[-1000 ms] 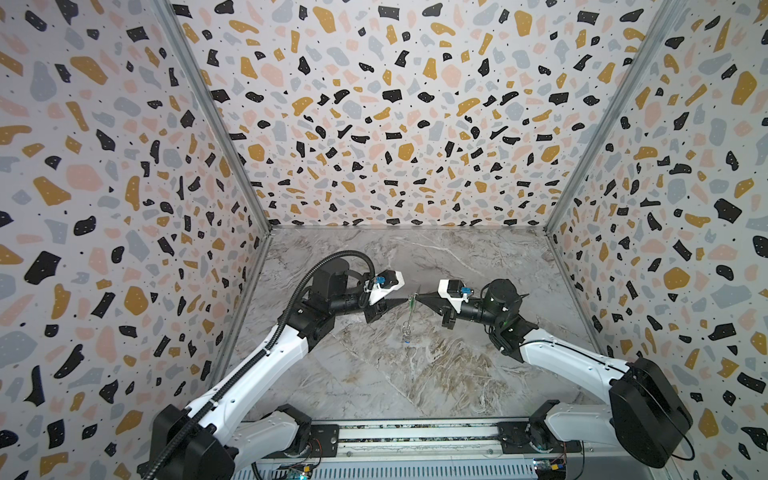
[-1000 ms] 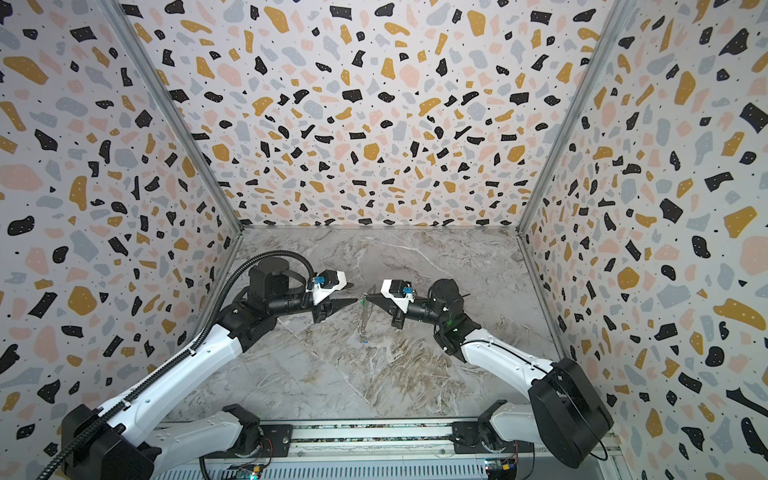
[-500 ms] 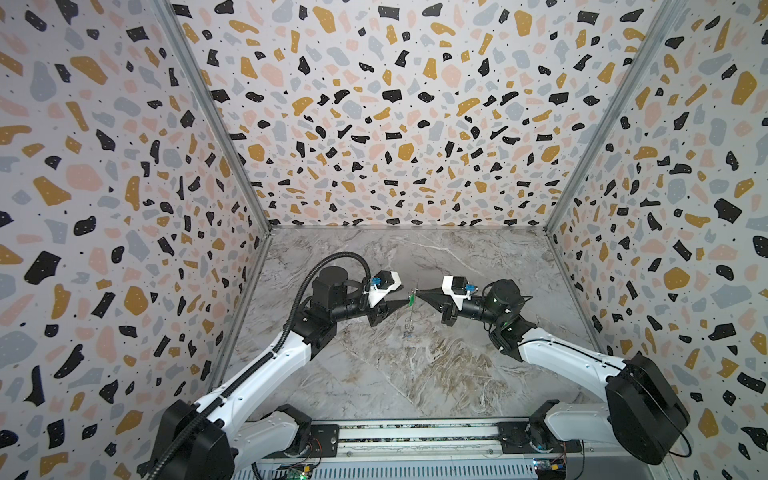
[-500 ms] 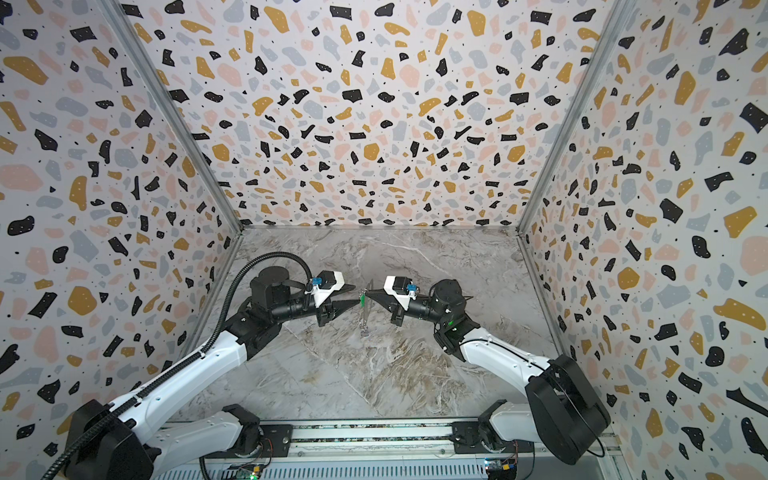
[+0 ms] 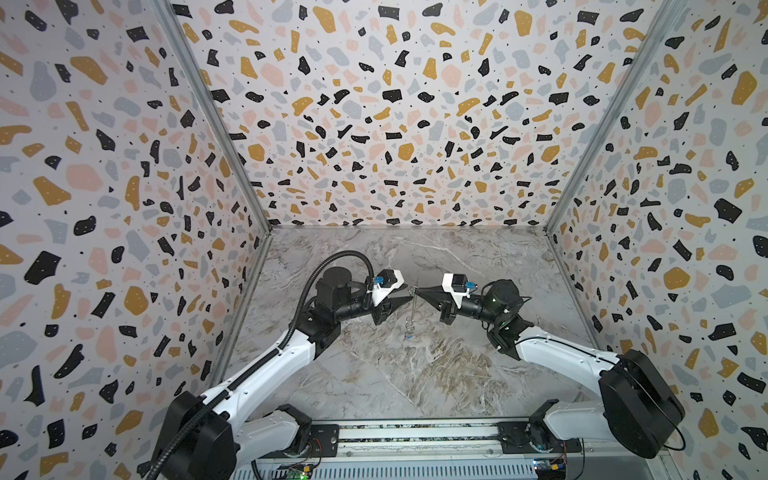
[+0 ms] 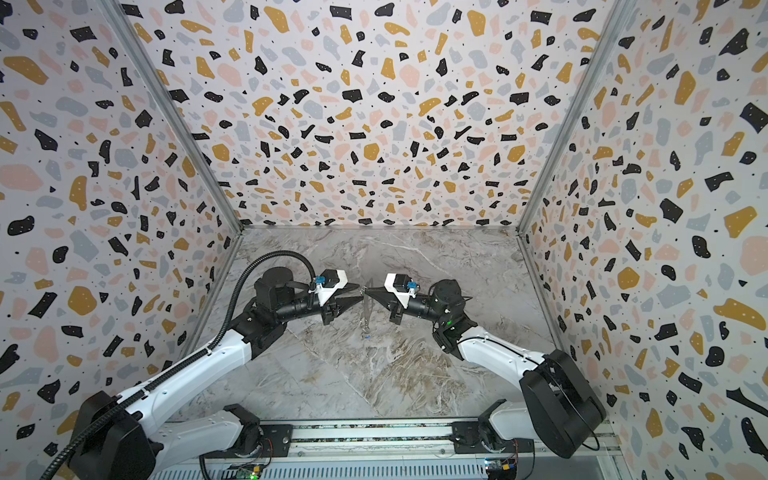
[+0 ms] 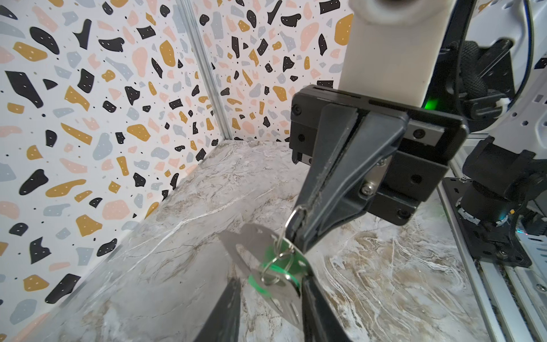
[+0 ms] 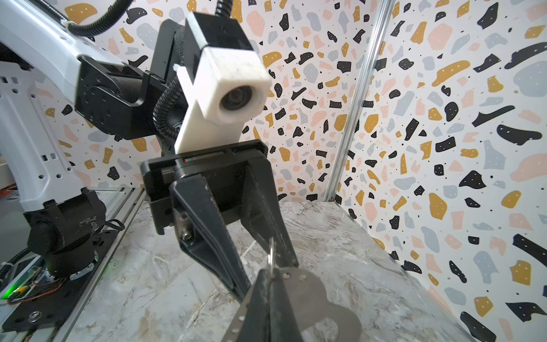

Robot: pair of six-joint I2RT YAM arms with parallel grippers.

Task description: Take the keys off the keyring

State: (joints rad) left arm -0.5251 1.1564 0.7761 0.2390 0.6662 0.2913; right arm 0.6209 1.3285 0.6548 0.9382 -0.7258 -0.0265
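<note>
Keyring (image 7: 239, 239) dangles from the clenched right claw (image 7: 297, 231); the left claw (image 7: 270, 279), jaws apart, has closed in around the green key (image 7: 285, 260), ready to grip.

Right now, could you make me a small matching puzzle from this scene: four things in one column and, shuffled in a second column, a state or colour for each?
Things:
A. left end effector
B. right end effector
C. green key
D. table

States or colours:
1. marbled grey
2. shut on a wire ring of the keyring
3. jaws apart
4. hangs from thin wire rings

Pairs: A-3, B-2, C-4, D-1.
</note>
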